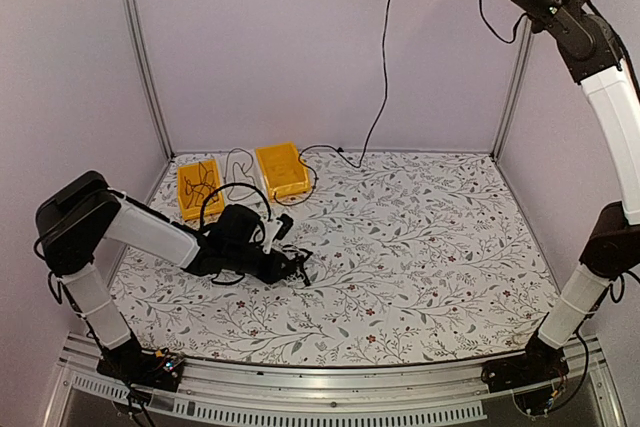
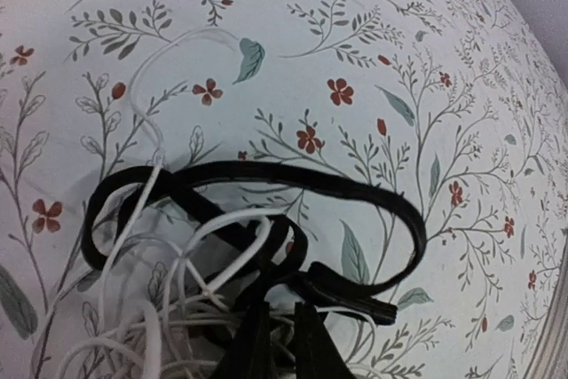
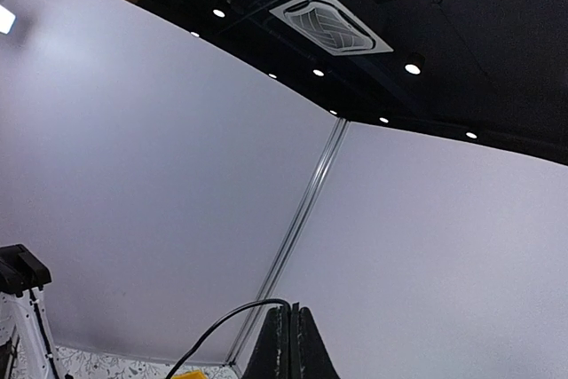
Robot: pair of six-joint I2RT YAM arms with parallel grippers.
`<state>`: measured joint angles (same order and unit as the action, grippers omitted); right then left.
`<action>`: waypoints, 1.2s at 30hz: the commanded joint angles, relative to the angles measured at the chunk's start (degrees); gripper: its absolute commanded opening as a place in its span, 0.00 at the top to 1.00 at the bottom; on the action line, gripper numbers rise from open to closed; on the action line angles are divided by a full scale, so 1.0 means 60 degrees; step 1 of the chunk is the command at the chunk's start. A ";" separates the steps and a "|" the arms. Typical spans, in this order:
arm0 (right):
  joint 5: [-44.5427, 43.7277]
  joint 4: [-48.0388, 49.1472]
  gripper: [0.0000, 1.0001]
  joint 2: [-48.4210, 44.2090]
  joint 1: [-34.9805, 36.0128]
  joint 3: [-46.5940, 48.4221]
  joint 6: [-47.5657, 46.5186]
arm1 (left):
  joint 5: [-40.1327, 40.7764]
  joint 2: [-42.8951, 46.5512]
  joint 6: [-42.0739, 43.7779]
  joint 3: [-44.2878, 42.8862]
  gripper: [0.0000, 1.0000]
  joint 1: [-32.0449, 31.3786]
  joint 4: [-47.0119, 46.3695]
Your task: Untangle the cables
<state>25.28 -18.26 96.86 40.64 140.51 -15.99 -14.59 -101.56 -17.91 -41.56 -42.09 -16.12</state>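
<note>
Black cable [image 1: 383, 47] hangs pinched in the right pincer [image 3: 289, 310]; the left pincer [image 2: 280, 312] opens at the tangled cables [image 2: 248, 237]. Pulling apart may cinch them tighter instead of freeing them.

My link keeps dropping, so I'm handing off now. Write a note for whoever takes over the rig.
Grippers: the left gripper is opening at the tangle of white and black cables, low on the table. The right gripper, raised high, is shut on a long black cable whose lower end trails on the table near the back.
Also: thin dark cords lie in a yellow bin.
Done: one cable hoisted.
Left: the tangle is not yet separated.
</note>
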 commanded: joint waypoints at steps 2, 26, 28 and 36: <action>-0.0765 0.1112 1.00 0.0041 -0.0307 0.0578 -0.0526 | 0.0035 0.1398 -0.0712 0.1488 0.85 0.0068 0.0963; -0.0004 -0.0311 1.00 -0.1468 -0.0402 -0.5880 -0.1596 | -0.0129 0.3479 0.0692 -0.5662 0.48 -0.0087 0.3843; -0.0062 -0.0502 1.00 -0.1302 -0.0394 -0.5752 -0.1558 | 0.0096 0.3464 0.0851 -0.5755 0.42 -0.0355 0.3203; 0.0189 -0.0679 1.00 -0.1123 -0.0362 -0.5697 -0.1336 | -0.1132 0.2209 0.0837 -0.6902 0.30 -0.0517 0.2619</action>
<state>25.28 -21.21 89.49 38.50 104.95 -25.06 -15.51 -84.51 -13.67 -79.68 -44.51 1.91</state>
